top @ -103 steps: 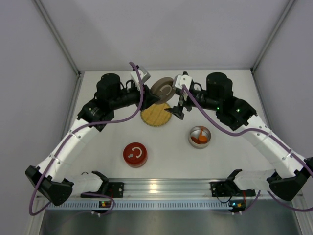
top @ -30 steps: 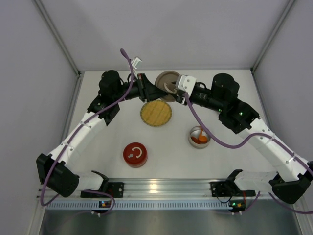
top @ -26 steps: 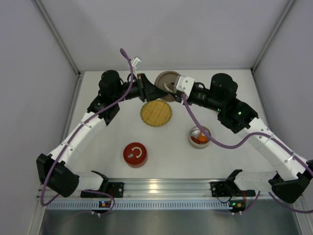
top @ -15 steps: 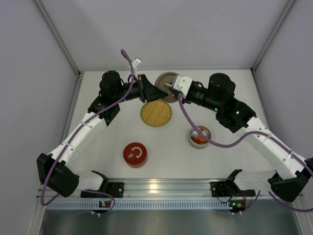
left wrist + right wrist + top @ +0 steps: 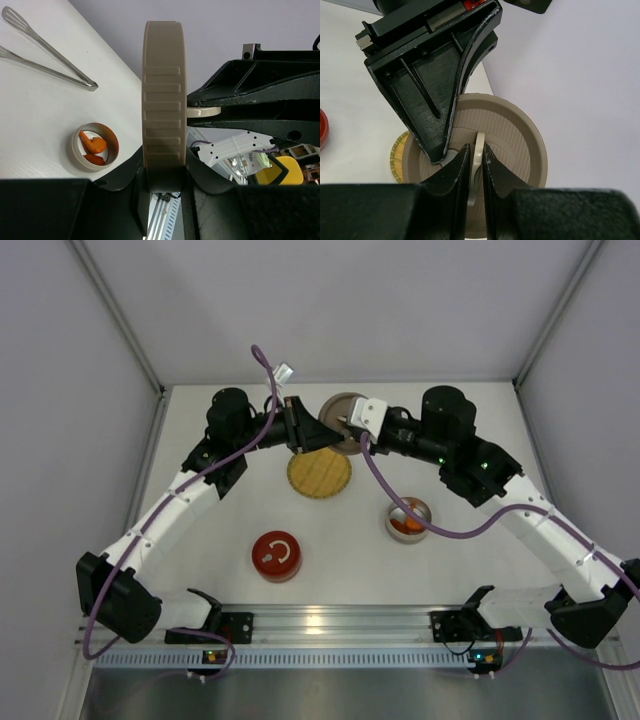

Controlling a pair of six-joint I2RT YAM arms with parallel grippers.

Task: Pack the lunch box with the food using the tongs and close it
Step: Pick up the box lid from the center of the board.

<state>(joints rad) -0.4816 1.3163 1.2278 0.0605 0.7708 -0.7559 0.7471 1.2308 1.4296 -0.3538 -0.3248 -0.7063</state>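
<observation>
While food [image 5: 92,145] sits in the tin [image 5: 75,150], we grip the beige lid [image 5: 164,90] with the left end effector [image 5: 165,182], the right end effector [image 5: 476,165] pinching its handle [image 5: 480,142]; only closing seems left.

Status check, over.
Left pincer clamps beige lid on edge. Right pincer pinches its handle. Tongs lie unused; food in open tin.
</observation>
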